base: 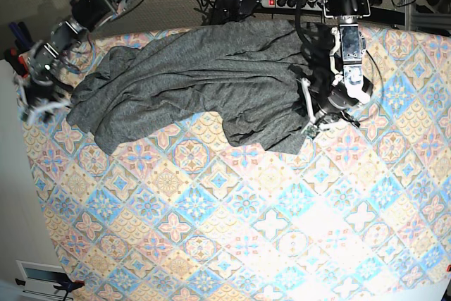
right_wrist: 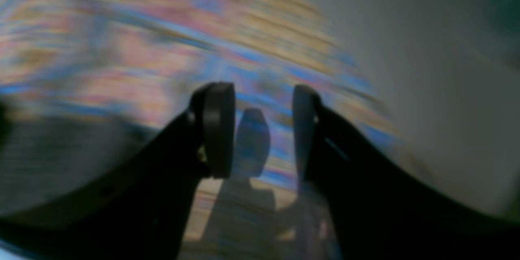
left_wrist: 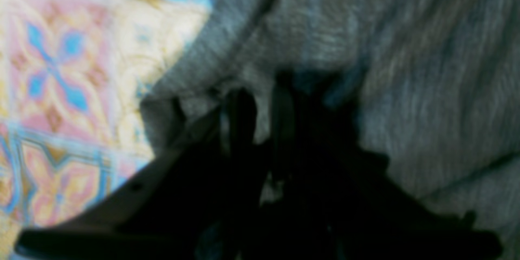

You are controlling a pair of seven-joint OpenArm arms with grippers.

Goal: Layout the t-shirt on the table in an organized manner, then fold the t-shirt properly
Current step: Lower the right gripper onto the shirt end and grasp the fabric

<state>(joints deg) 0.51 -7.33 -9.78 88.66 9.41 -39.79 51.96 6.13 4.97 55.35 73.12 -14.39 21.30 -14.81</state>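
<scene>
the t-shirt (base: 204,79) is being seen spread in a wrinkled band across the far part of the table (base: 232,230), running from the far left edge toward the right side, with one lobe hanging nearer the middle. in the base view the left gripper (base: 310,114) is being held down at the shirt's right end, on the grey cloth. in the left wrist view the left gripper (left_wrist: 262,101) is being shown with its dark fingers (left_wrist: 241,113) drawn close together and a fold of the t-shirt (left_wrist: 406,69) bunched between them; the patterned table (left_wrist: 61,89) is being exposed beside the cloth. the picture is blurred, so the exact hold is not being resolved.

the right gripper (base: 36,109) is being held at the table's left edge, just beside the shirt's left end. in the right wrist view its fingers (right_wrist: 219,130) are being kept spread, nothing between them, with the table (right_wrist: 122,48) streaked beneath.
</scene>
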